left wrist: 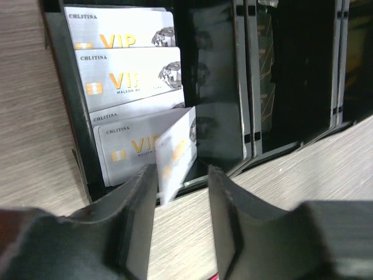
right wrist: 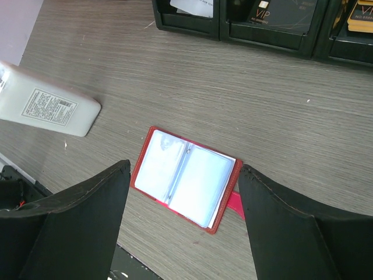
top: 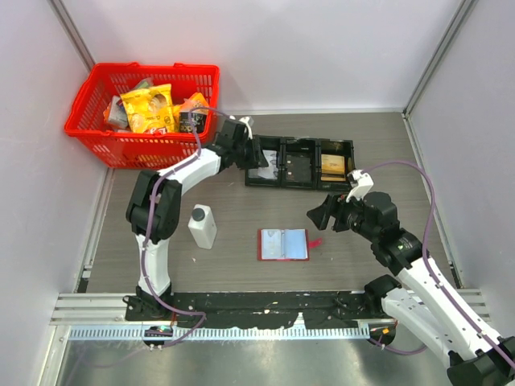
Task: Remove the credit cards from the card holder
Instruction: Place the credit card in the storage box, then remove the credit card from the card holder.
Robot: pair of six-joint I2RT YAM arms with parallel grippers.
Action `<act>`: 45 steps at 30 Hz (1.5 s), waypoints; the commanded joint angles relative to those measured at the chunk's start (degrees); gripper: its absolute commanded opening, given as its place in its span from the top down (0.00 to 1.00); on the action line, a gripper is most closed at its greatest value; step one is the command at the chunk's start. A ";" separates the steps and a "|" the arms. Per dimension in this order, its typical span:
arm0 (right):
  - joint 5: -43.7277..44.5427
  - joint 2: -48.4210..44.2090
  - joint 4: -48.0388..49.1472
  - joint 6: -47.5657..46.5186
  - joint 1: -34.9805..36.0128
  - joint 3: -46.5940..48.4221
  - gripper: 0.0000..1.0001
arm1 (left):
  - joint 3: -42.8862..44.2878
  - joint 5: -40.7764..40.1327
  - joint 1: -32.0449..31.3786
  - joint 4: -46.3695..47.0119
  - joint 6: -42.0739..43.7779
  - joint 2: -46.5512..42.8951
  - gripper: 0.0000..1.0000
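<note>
Left wrist: left tool point(left wrist: 183, 175) parted over tray's point(left wrist: 221, 116) left compartment, with one card point(left wrist: 178, 149) tilted loose beside a finger point(left wrist: 137, 198) and other cards point(left wrist: 125, 41) flat behind. Best to spread wider, then lift straight up, to avoid dragging the card back out. Holder point(right wrist: 185, 181) open flat on tabletop point(right wrist: 262, 105), near centre, in front of released right tool point(right wrist: 185, 169); sleeves too hazy to tell whether any cards remain inside.
</note>
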 commanded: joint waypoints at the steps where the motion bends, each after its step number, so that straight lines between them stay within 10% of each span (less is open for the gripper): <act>1: 0.31 0.51 -1.59 -1.05 -0.01 3.65 0.21 | 2.32 -2.59 0.09 -2.75 1.42 -4.42 0.45; 9: -0.57 4.73 -4.50 -0.35 -0.01 6.64 0.23 | 1.88 -9.88 -2.11 -10.74 3.44 -15.84 0.00; 21: 13.37 15.53 -3.71 2.99 14.13 7.78 0.27 | -5.92 -19.12 -1.68 -27.98 4.92 -37.19 0.00; 32: 30.27 33.98 -0.11 9.75 32.77 13.32 0.32 | -31.42 -14.55 1.93 -10.08 7.57 -62.77 0.00; 45: 34.23 52.10 -0.81 12.49 40.60 20.00 0.32 | -27.57 -9.39 1.93 -16.47 10.73 -59.10 0.00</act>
